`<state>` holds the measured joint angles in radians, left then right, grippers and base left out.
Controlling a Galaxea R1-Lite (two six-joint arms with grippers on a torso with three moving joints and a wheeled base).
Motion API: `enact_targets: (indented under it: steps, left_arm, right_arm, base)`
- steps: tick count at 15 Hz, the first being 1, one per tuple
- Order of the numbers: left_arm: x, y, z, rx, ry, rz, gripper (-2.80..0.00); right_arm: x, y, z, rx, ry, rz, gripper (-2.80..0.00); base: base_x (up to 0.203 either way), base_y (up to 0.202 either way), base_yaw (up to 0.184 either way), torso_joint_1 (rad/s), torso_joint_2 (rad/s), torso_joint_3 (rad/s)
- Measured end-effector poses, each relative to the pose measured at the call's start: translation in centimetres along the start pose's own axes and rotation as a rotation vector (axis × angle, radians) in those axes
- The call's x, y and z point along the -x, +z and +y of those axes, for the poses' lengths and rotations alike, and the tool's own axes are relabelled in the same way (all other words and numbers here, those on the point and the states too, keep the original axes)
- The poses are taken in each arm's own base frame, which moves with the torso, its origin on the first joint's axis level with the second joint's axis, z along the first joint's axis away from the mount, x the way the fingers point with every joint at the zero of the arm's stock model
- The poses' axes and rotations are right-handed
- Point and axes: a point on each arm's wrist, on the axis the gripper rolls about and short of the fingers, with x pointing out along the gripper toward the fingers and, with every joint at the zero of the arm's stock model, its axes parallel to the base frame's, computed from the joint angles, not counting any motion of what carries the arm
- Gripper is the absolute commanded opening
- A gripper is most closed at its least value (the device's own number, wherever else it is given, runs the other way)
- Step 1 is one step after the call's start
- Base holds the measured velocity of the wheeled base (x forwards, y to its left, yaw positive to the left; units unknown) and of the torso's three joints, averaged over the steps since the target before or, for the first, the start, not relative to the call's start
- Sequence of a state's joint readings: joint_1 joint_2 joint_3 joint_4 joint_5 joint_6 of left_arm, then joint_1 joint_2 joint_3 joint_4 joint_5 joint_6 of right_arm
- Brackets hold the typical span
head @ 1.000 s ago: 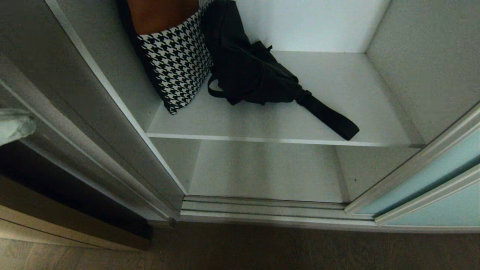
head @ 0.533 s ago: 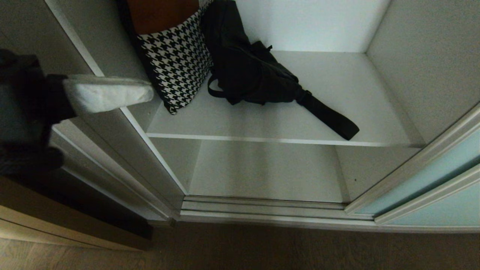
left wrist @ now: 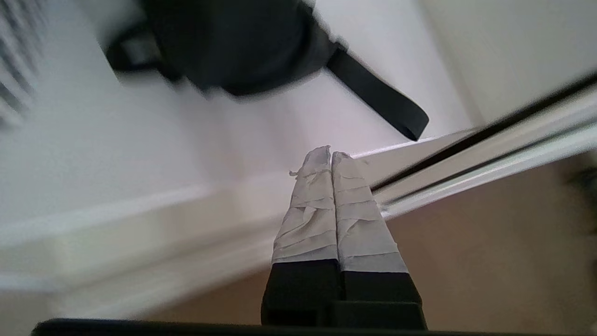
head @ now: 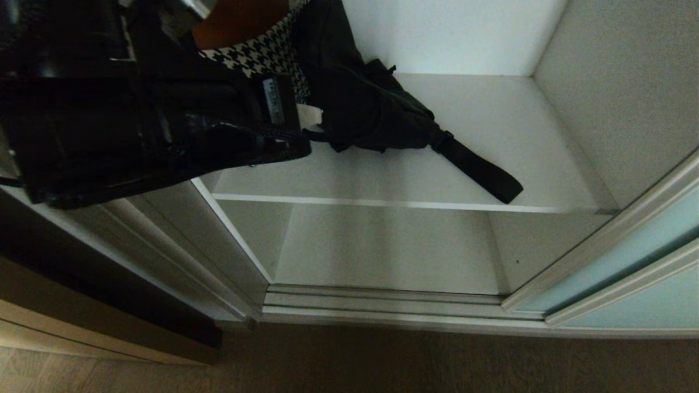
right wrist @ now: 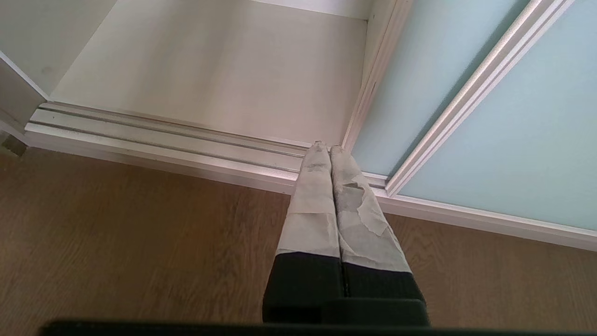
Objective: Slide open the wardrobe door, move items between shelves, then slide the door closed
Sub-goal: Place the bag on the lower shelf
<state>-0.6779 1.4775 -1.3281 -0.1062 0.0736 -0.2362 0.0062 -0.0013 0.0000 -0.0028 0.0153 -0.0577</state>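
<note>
Wardrobe stands open, frosted blue-green sliding door (head: 628,256) aside right; soft black fabric pouch (head: 371,117) lies on the white upper shelf (head: 491,136). My left tool (left wrist: 331,156), fingers pressed together, must spread before I grip its bunched body

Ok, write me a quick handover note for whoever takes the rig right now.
Left end effector: shut, empty, reaching into the wardrobe toward the bags.
Right end effector: shut, empty, parked low over the floor by the door track.
Sliding door: already open, pushed to the right.
Black pouch and houndstooth bag: both on the upper shelf, side by side at its left; the pouch's strap trails toward the front edge.
Lower shelf: nothing on it.
Left to do: move the bags between shelves, then close the door.
</note>
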Motion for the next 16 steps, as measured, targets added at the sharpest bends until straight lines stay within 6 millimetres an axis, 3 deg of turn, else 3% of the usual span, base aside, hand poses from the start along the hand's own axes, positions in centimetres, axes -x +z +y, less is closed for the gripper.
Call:
enact_targets:
  steps: [2, 3, 7, 12, 16]
  left_arm:
    - [-1.8, -0.2, -0.4, 0.132, 0.034, 0.023, -2.8]
    - [-2.6, -0.2, -0.6, 0.199, 0.048, 0.023, 0.0]
    - [-4.4, -0.1, -0.8, 0.362, 0.085, -0.014, 0.0]
    - [-5.5, -0.3, -0.3, 0.362, 0.234, -0.089, 0.0]
    - [-8.2, -0.5, 0.2, 0.391, 0.234, -0.229, 0.0]
  right_arm:
    - [0.0, 0.0, 0.0, 0.0, -0.001, 0.0, -2.8]
    - [0.0, 0.0, 0.0, 0.0, -0.001, 0.0, -2.8]
    - [0.0, 0.0, 0.0, 0.0, -0.001, 0.0, -2.8]
    - [0.0, 0.0, 0.0, 0.0, -0.001, 0.0, -2.8]
    - [0.0, 0.0, 0.0, 0.0, -0.001, 0.0, -2.8]
  base:
    - [0.0, 0.0, 0.0, 0.0, 0.0, 0.0]
    - [0.0, 0.0, 0.0, 0.0, 0.0, 0.0]
    - [0.0, 0.0, 0.0, 0.0, 0.0, 0.0]
    - [0.0, 0.0, 0.0, 0.0, 0.0, 0.0]
    - [0.0, 0.0, 0.0, 0.0, 0.0, 0.0]
